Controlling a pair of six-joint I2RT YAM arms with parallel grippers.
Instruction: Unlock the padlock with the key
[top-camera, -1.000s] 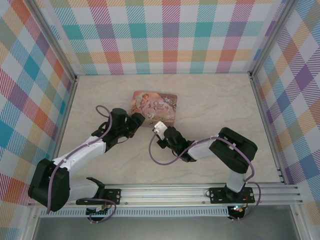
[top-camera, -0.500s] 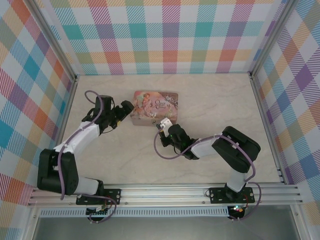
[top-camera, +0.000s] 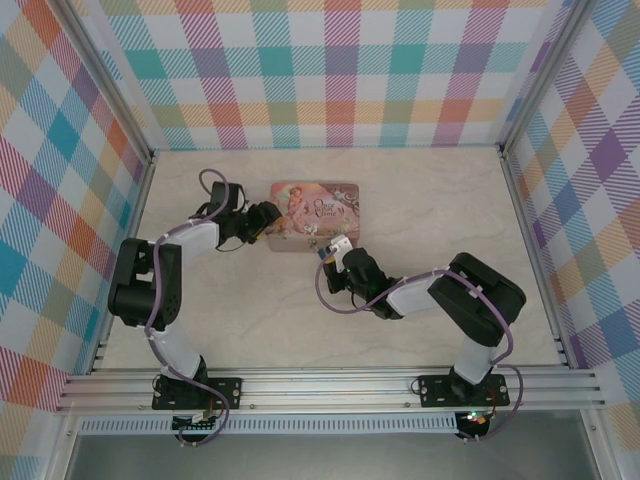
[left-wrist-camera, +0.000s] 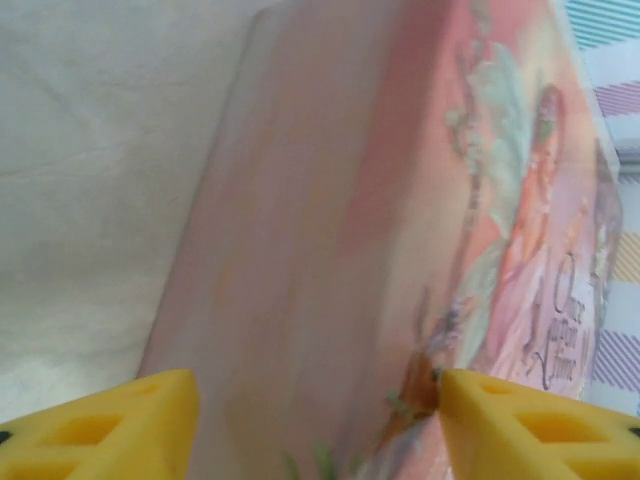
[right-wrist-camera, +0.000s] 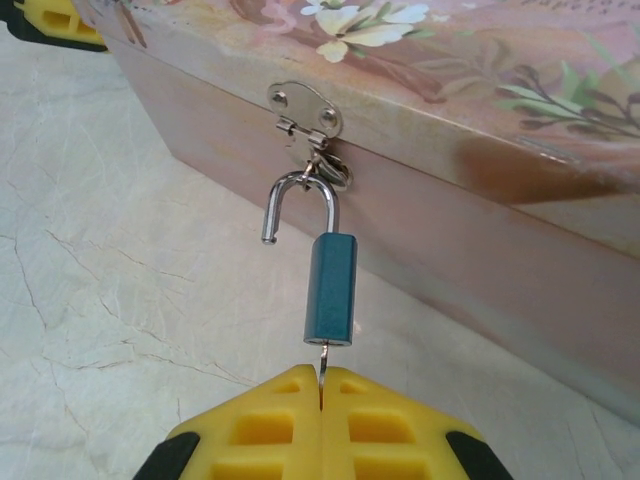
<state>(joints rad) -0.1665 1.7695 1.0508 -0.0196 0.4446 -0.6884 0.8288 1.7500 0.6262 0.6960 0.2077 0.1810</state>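
Note:
A teal-blue padlock (right-wrist-camera: 330, 290) hangs by its silver shackle (right-wrist-camera: 300, 190) from the hasp on the front of a pink illustrated tin (right-wrist-camera: 470, 120). The shackle's left leg is out of the body and hangs free. The key (right-wrist-camera: 324, 358) sticks out of the padlock's underside, and my right gripper (right-wrist-camera: 322, 385) is shut on it. That gripper (top-camera: 330, 256) is just in front of the tin (top-camera: 318, 212). My left gripper (top-camera: 265, 222) is at the tin's left end, its yellow fingers (left-wrist-camera: 540, 425) open on either side of the tin (left-wrist-camera: 320, 250).
The tin lies mid-table on pale marbled board (top-camera: 430, 200), with bare surface behind it and to the right. Checked walls (top-camera: 330, 70) close in the back and both sides. The right arm's purple cable (top-camera: 325, 290) loops over the table in front of the tin.
My left gripper left the tin's near-left corner, still open, and moved to the tin's left end. The tin turned a little straighter. The right gripper shifted slightly right with the key.

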